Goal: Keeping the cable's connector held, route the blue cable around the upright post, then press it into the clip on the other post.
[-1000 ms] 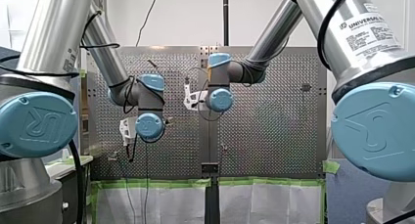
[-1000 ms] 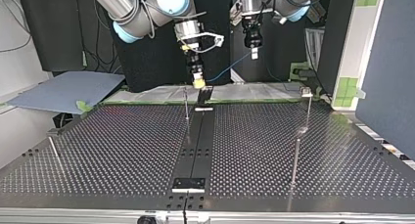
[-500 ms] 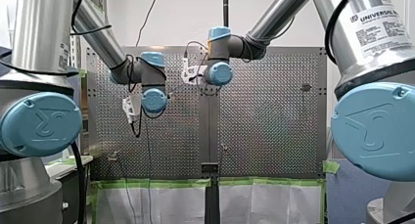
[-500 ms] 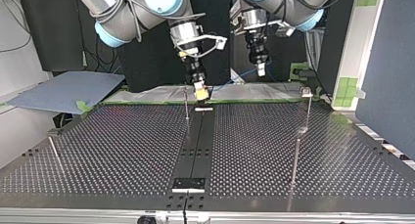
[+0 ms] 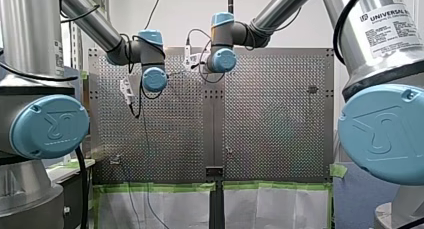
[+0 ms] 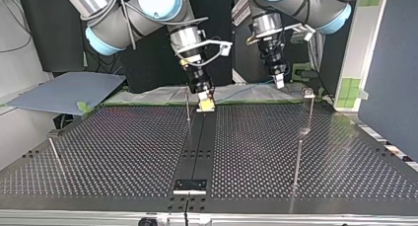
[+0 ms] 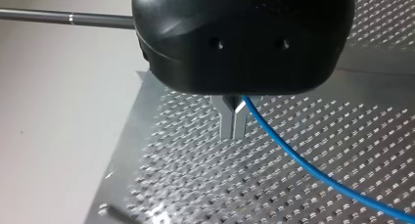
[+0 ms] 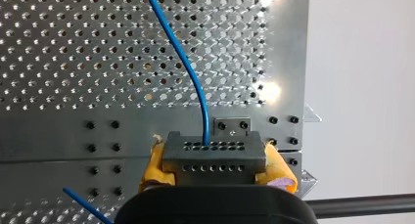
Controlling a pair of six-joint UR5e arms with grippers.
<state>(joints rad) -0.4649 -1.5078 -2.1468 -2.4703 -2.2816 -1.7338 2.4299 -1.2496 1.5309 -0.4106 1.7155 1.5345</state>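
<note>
On my right arm (image 5: 370,54), "UNIVERSAL"; right tool (image 8: 215,161) pinches connector (image 8: 215,153), left tool (image 7: 233,123) pinches blue cable (image 7: 303,162).

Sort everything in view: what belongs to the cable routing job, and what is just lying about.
Job: blue cable; its connector, gripped in my right tool; my left tool, shut on the cable; thin upright post; post with a fitting on top.

Lying about: grey-blue sheet; green tape; leaning rod.
</note>
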